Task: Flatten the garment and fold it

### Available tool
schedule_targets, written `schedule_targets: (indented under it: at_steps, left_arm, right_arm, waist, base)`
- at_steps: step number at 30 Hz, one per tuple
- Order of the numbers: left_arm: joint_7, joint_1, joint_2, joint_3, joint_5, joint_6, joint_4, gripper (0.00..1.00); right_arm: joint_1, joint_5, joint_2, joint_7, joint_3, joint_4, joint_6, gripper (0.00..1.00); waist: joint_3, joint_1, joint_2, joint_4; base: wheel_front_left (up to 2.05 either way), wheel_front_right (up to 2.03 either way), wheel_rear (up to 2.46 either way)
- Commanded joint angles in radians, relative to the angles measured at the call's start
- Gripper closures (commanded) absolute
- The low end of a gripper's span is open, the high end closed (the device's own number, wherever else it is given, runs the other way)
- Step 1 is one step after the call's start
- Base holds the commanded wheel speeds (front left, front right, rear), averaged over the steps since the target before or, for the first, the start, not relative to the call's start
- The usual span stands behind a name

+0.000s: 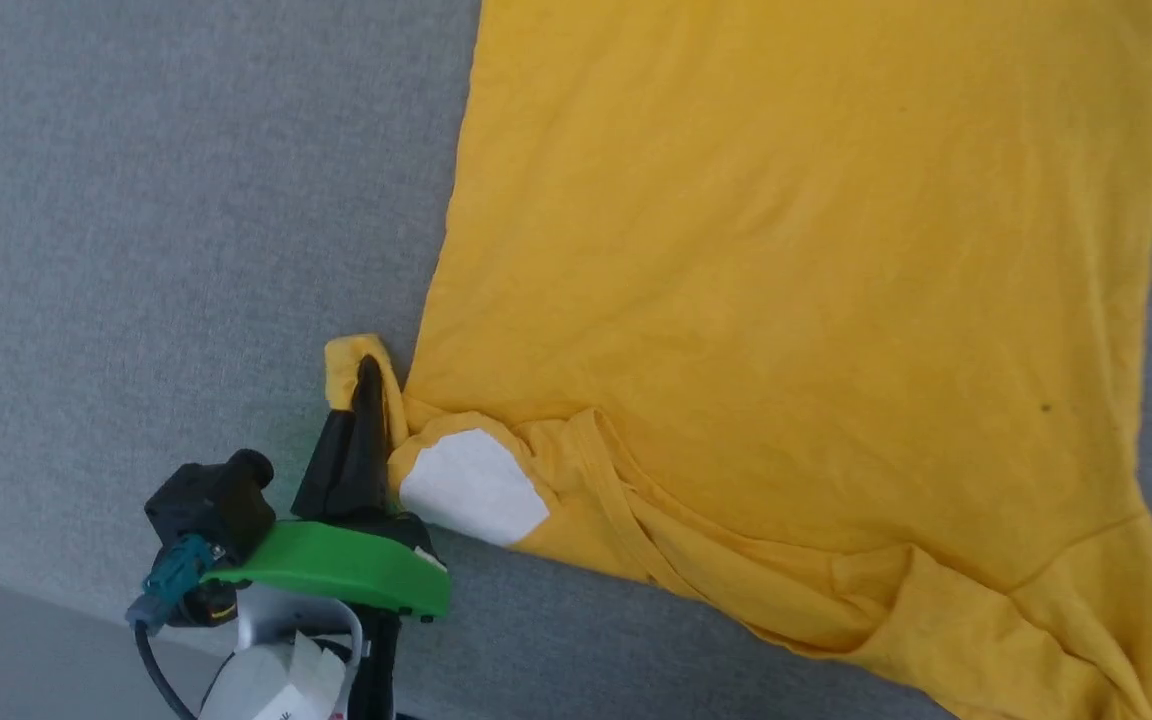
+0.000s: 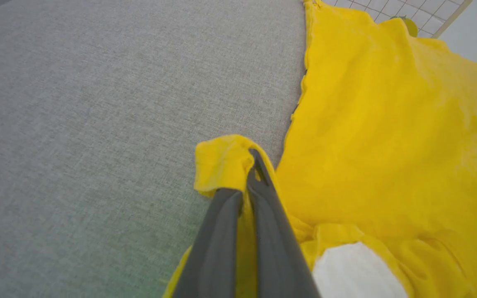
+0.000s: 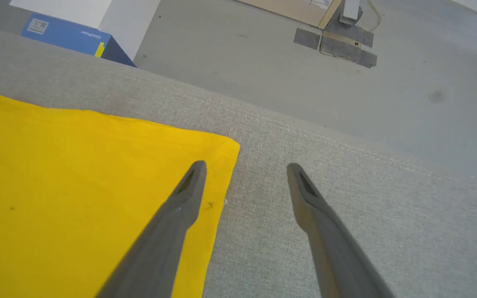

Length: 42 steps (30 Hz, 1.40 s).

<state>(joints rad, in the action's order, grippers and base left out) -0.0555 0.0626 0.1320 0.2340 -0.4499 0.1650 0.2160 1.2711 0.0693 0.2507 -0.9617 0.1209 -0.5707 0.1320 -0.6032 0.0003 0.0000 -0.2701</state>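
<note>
The garment (image 1: 786,260) is a bright yellow T-shirt spread over a grey fabric surface (image 1: 156,220), plain side up, with a white patch (image 1: 471,485) turned out at its near left corner. My left gripper (image 1: 368,372) is shut on a bunched flap of the garment (image 2: 222,163) at that corner, pinched between the dark fingers (image 2: 263,215). In the right wrist view my right gripper (image 3: 244,167) hangs open above a far corner of the garment (image 3: 77,186), one finger over the yellow cloth, the other over bare grey fabric, nothing between them.
The grey surface's far edge (image 3: 304,132) drops to a grey floor (image 3: 263,62), where a blue box (image 3: 73,39) and a wooden frame base (image 3: 333,39) stand. A white wire grid (image 2: 420,12) shows beyond the garment. Bare grey fabric lies left of the shirt.
</note>
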Motion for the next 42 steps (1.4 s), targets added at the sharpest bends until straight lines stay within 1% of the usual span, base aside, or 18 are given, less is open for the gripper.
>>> schedule_targets:
  at_steps: [1,7,12,13,14,15,18,22,25,28,30,34,37,40,42]
  left_arm:
    - [-0.009,0.005,-0.006,0.002,0.011,0.001,0.005,1.00]
    - [-0.021,0.014,-0.010,0.007,0.007,-0.003,-0.002,1.00]
    - [-0.026,0.022,-0.008,0.010,0.009,-0.001,-0.010,1.00]
    - [-0.026,0.023,-0.008,0.010,0.010,-0.001,-0.011,1.00]
    - [-0.026,0.023,-0.007,0.010,0.011,0.001,-0.013,1.00]
    - [-0.026,0.022,-0.005,0.010,0.012,0.002,-0.014,1.00]
    - [-0.022,0.022,0.001,0.009,0.016,0.006,-0.016,1.00]
    - [-0.014,0.027,0.013,0.002,0.016,0.009,-0.024,1.00]
    - [-0.010,0.036,0.026,-0.006,0.014,0.006,-0.044,1.00]
    - [-0.005,0.044,0.034,-0.010,0.007,0.000,-0.072,1.00]
    - [0.002,0.044,0.040,-0.013,0.002,-0.004,-0.094,1.00]
    - [0.016,0.031,0.051,-0.016,-0.011,-0.009,-0.136,1.00]
    - [0.023,0.013,0.057,-0.021,-0.023,-0.010,-0.162,1.00]
    - [0.030,-0.003,0.063,-0.024,-0.030,-0.008,-0.180,1.00]
    - [0.033,-0.015,0.066,-0.027,-0.034,-0.005,-0.186,1.00]
  right_arm:
    - [0.005,0.016,0.002,-0.029,-0.007,-0.006,-0.001,0.00]
    - [-0.020,0.025,0.004,-0.137,-0.039,0.031,-0.001,0.00]
    - [-0.050,0.007,0.034,-0.250,-0.090,0.043,-0.001,0.00]
    - [-0.052,0.000,0.038,-0.267,-0.090,0.051,-0.001,0.71]
    - [-0.056,-0.010,0.041,-0.289,-0.085,0.061,-0.001,1.00]
    - [-0.057,-0.020,0.040,-0.303,-0.074,0.075,-0.001,1.00]
    - [-0.054,-0.026,0.042,-0.276,-0.049,0.125,-0.001,1.00]
    - [-0.045,-0.046,0.017,-0.181,-0.004,0.165,-0.001,1.00]
    - [-0.036,-0.092,-0.004,-0.096,0.033,0.178,-0.001,1.00]
    - [-0.047,-0.155,0.003,-0.039,0.014,0.193,-0.001,1.00]
    - [-0.078,-0.212,0.039,-0.014,-0.029,0.209,-0.001,1.00]
    - [-0.206,-0.323,0.119,0.000,-0.072,0.296,-0.001,1.00]
    - [-0.364,-0.401,0.158,-0.013,-0.090,0.401,-0.001,1.00]
    - [-0.544,-0.456,0.172,-0.025,-0.093,0.505,-0.001,1.00]
    - [-0.678,-0.482,0.160,-0.031,-0.088,0.574,-0.001,1.00]
  waist:
    - [-0.106,-0.0003,0.0000,-0.081]
    - [-0.134,-0.0003,0.0000,-0.085]
    - [-0.128,-0.0003,0.0000,-0.080]
    - [-0.125,-0.0003,0.0000,-0.080]
    - [-0.118,-0.0003,0.0000,-0.077]
    - [-0.112,-0.0003,0.0000,-0.074]
    - [-0.089,-0.0003,0.0000,-0.061]
    - [-0.029,-0.0003,0.0000,-0.022]
    - [0.034,-0.0003,0.0000,0.020]
    - [0.097,-0.0003,0.0000,0.067]
    - [0.145,-0.0003,0.0000,0.099]
    - [0.235,-0.0003,0.0000,0.162]
    - [0.291,-0.0003,0.0000,0.210]
    - [0.335,-0.0003,0.0000,0.248]
    - [0.359,-0.0003,0.0000,0.271]
  base:
    - [0.00,0.00,0.00]
    - [0.00,0.00,0.00]
    - [0.00,0.00,0.00]
    - [0.00,0.00,0.00]
    - [0.00,0.00,0.00]
    - [0.00,0.00,0.00]
    - [0.00,0.00,0.00]
    - [0.00,0.00,0.00]
    - [0.00,0.00,0.00]
    - [0.00,0.00,0.00]
    - [0.00,0.00,0.00]
    - [0.00,0.00,0.00]
    - [0.00,0.00,0.00]
    - [0.00,0.00,0.00]
    - [0.00,0.00,0.00]
